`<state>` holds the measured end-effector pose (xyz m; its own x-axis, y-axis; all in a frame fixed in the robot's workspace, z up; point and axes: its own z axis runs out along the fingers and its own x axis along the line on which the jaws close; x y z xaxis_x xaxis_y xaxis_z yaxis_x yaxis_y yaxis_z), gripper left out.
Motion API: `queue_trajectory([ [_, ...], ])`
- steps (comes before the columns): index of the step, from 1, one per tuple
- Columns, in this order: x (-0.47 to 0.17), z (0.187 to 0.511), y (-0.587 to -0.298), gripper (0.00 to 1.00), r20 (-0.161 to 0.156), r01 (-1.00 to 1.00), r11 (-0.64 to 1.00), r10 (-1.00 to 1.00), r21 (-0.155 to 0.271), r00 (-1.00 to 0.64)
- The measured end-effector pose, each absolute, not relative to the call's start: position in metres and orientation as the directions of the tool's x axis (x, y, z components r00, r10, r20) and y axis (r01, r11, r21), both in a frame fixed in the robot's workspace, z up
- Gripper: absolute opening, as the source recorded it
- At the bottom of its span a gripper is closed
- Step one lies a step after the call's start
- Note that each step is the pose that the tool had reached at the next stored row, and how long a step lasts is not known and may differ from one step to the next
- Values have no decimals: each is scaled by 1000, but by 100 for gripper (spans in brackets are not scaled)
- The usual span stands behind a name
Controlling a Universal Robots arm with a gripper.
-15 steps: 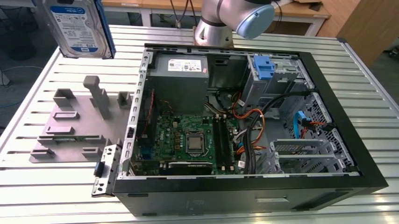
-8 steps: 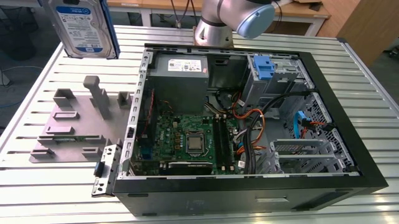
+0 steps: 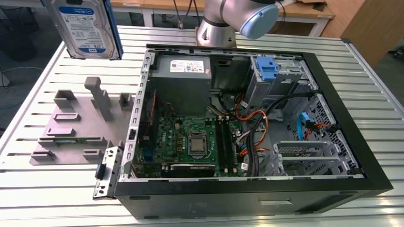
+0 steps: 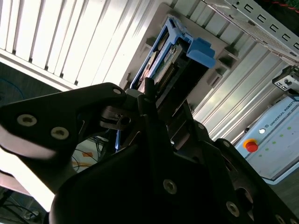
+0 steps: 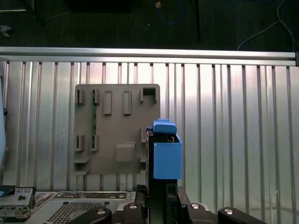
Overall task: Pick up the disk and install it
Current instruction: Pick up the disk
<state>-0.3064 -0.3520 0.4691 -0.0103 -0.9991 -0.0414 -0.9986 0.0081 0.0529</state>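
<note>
Currently | fingers [image 4: 150, 109] clamped on disk [image 3: 88, 28], held edgewise between them | aloft over grey fixture plate [image 3: 75, 127]

Exterior view high above case [image 3: 221, 201]; both wrist views share fixture plate [image 5: 121, 126]

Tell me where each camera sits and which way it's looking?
Exterior view: off the arm, high up, looking down into the open case; the arm shows behind it, the disk aloft at the exterior view's left.
Second wrist view: on the wrist, looking slantwise along the dark fingers clamping the disk.
First wrist view: on the wrist, looking down past fingers and disk at a grey plate.
Shared: all three show disk and plate.
</note>
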Motion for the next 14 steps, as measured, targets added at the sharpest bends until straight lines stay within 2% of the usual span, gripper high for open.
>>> queue_trajectory([
  [14,-306,479,-352,35,-41,-998,8,-999,55,-10],
])
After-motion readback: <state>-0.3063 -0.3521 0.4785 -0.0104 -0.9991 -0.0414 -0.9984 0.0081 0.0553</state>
